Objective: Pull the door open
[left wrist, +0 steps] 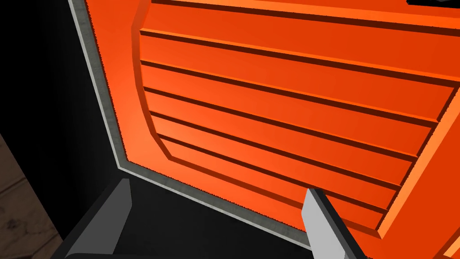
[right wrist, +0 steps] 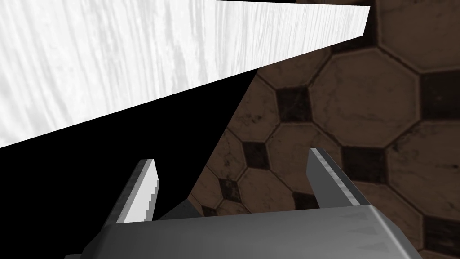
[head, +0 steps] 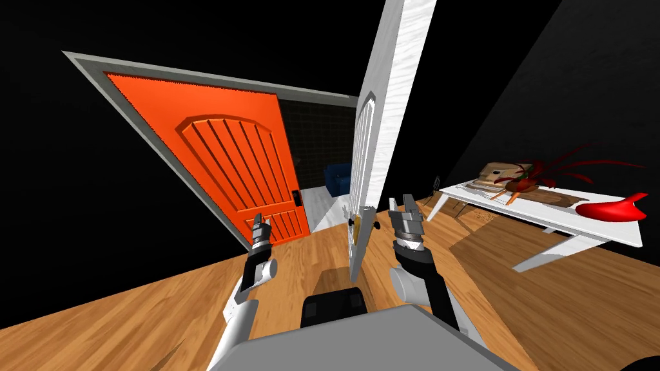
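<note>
Straight ahead, the white door (head: 387, 129) stood swung well out of its opening, its free edge turned toward me and its handle (head: 354, 223) low on that edge. As far as I could judge, the pull was largely done. What was left seemed small: perhaps a little more swing, or simply drawing the arm away. To the left the orange door (head: 238, 161) sat shut in its grey frame (head: 193, 78). I took the white one for the task's door, since the nearer arm was at it.

The right gripper (head: 401, 205) was raised on a bent arm just to the right of the door's edge, about level with the handle, near it but apart. Its fingers stood spread wide with nothing between them. Its wrist view looked along the white face toward a tiled floor (right wrist: 359, 112) and a black area (right wrist: 90, 157). The left gripper (head: 259, 222) was held up at about the same height, pointed at the orange door's slatted panel — fingers likewise parted and empty, clear of that door. A table (head: 567, 218) stood well off to the right on the wood floor (head: 129, 309).
</note>
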Controlling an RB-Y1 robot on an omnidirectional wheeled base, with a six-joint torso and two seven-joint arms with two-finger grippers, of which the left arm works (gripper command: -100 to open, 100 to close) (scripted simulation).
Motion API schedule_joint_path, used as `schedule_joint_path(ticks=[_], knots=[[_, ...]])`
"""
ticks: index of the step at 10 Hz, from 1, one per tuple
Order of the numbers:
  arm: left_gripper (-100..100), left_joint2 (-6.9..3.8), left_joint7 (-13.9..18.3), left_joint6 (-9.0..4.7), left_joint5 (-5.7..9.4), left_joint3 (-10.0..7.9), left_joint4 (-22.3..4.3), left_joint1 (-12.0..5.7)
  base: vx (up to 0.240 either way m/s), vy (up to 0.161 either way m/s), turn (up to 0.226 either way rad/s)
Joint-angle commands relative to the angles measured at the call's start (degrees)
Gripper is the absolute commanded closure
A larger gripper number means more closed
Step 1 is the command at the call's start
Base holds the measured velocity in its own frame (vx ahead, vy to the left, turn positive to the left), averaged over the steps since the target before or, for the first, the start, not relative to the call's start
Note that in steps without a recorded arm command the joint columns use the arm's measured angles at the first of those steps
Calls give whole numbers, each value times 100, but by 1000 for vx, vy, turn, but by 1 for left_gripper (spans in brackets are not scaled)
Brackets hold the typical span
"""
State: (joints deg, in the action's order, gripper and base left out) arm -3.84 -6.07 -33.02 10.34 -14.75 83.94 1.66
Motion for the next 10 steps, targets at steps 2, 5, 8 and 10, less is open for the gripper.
schedule_joint_path(ticks=[2,5,8,10], knots=[[-100,-62,-126,26,79,-125,-401,-283,44,45,-85],[-100,-85,-213,16,125,-201,-814,-475,39,44,-73],[-100,-132,-386,-3,217,-352,-1345,-858,36,46,-85],[-100,-152,-470,-12,262,-425,-1699,-1044,40,43,-96]])
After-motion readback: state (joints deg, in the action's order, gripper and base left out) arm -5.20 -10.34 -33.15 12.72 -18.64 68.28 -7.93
